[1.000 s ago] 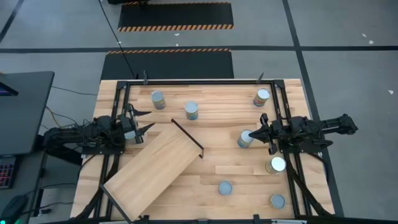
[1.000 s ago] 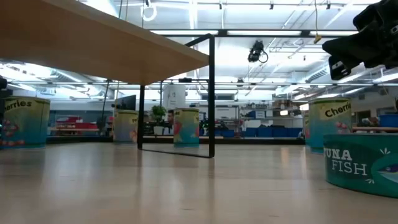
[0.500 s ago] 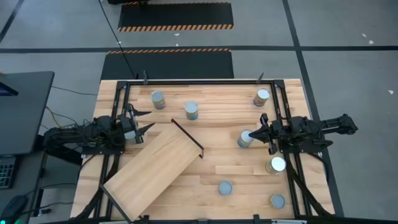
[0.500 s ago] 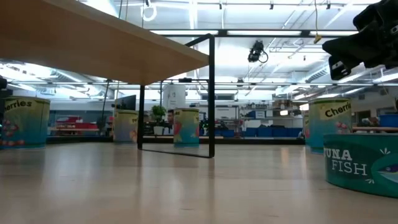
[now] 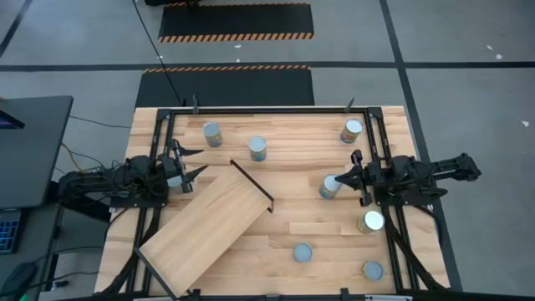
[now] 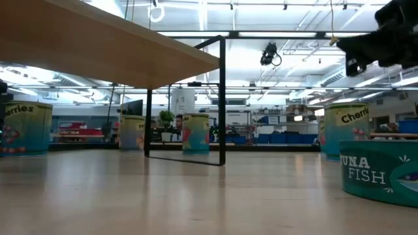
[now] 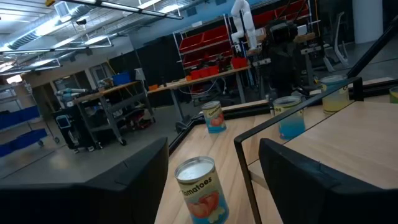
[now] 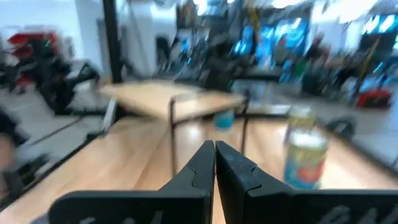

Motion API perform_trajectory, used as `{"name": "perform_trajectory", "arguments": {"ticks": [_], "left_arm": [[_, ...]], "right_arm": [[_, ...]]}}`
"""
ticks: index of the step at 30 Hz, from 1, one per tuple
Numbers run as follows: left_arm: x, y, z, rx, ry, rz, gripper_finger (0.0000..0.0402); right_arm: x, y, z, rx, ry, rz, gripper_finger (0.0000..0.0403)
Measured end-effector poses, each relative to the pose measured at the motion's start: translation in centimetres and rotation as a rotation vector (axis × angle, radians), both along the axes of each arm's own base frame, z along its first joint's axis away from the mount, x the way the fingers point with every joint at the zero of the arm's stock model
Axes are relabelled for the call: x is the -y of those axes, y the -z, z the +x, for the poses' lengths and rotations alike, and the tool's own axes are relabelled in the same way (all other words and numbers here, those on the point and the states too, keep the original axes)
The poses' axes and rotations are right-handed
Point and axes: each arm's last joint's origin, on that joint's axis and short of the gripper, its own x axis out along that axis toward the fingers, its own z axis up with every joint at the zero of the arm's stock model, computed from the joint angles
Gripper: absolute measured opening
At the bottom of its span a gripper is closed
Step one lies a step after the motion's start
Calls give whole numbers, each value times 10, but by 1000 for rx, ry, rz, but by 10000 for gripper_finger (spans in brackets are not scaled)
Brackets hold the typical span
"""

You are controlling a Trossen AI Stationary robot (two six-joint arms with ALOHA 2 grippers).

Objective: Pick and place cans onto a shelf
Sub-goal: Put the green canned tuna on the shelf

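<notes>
From above I see the table (image 5: 334,230), a wood-strip top with a black frame along its edges. The shelf (image 5: 209,226), a long pale board with a thin black frame, stands slanted on the table's left half, nothing on top of it; in the low view its board runs overhead on black legs. My left arm sits at the table's left edge, its left pincer (image 5: 191,172) wide with nothing between the fingers, just off the shelf's upper end; past those fingers the left wrist view shows a can (image 7: 200,188) labelled tomatoes. My right arm reaches in from the right edge, and the right pincer (image 5: 350,174) is pressed together on nothing, its tips just beside the can (image 5: 329,186) in the right middle. The other cans all stand upright on the table: two near the far edge at (image 5: 212,133) and (image 5: 257,148), one at the far right (image 5: 352,130), one beside the right arm (image 5: 371,221), and two near the front at (image 5: 302,252) and (image 5: 373,270).
</notes>
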Motion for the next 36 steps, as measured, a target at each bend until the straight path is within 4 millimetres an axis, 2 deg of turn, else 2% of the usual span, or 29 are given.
{"name": "perform_trajectory", "arguments": {"ticks": [9, 15, 20, 24, 29, 36], "left_arm": [[0, 0, 0, 0, 0, 0, 256], [0, 0, 0, 1, 0, 0, 256], [0, 0, 0, 0, 0, 0, 256], [0, 0, 0, 0, 0, 0, 256], [0, 0, 0, 0, 0, 0, 256], [0, 0, 0, 0, 0, 0, 256]], "right_arm": [[1, -25, -6, 265, 2, 68, 20], [2, -43, -15, 478, 58, -63, 20], [3, -52, -21, 588, 2, 45, 20], [3, -53, -22, 597, 16, 14, 20], [3, -51, -19, 568, -1, 111, 20], [-4, -42, 13, 282, -10, 215, 20]]}}
